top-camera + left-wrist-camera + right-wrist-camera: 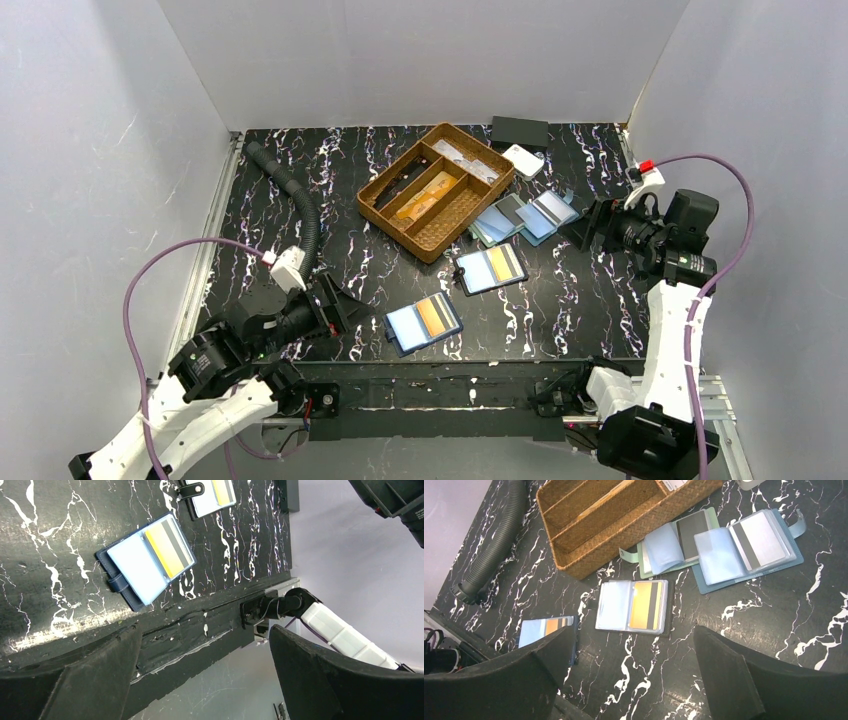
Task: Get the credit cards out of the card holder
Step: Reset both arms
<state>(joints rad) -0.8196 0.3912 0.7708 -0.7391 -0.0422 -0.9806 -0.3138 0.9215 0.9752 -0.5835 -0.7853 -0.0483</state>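
Observation:
Two open card holders lie flat on the black marbled table. The nearer blue one (422,323) (145,562) (546,630) shows a yellow-orange credit card (433,316) (169,547) in its clear sleeve. The dark one beyond it (490,268) (631,606) (212,495) holds a yellow credit card (499,264) (646,605). My left gripper (345,305) (205,632) hovers open to the left of the nearer holder, over the table's front edge. My right gripper (590,225) (634,632) hangs open at the right, above the table, with the dark holder ahead of it. Neither holds anything.
A woven divided basket (437,190) (624,515) stands at the centre back. A green holder (679,545) and a blue holder (744,545) with grey cards lie open beside it. A black ribbed hose (295,195) runs along the left. A black box (519,131) sits at the back.

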